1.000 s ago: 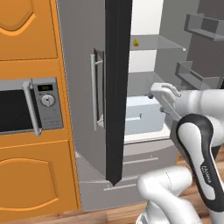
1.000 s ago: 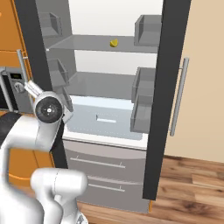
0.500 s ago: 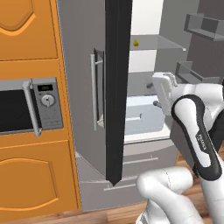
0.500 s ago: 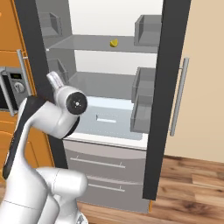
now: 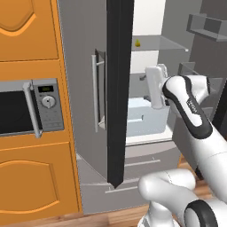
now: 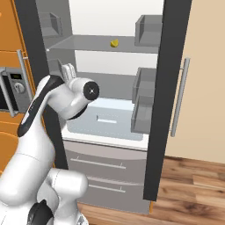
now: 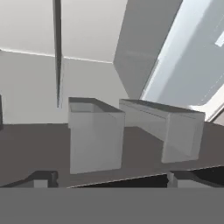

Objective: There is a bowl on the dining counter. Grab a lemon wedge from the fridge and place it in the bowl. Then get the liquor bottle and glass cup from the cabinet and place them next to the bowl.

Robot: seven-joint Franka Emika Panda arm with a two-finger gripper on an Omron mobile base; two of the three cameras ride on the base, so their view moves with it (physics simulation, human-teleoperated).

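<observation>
My pincer (image 5: 153,82) swung up inside open grey fridge (image 6: 105,127), jaws spread, empty. Small yellow lemon wedge (image 6: 114,43) waits on upper glass shelf (image 6: 88,45), reach next.

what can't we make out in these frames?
- Lemon wedge: too small in both base views to tell its shape.
- Claw: fingertips edge-on in left base view, hidden behind the arm in right base view.
- Bowl, bottle, cup: outside all frames.
</observation>
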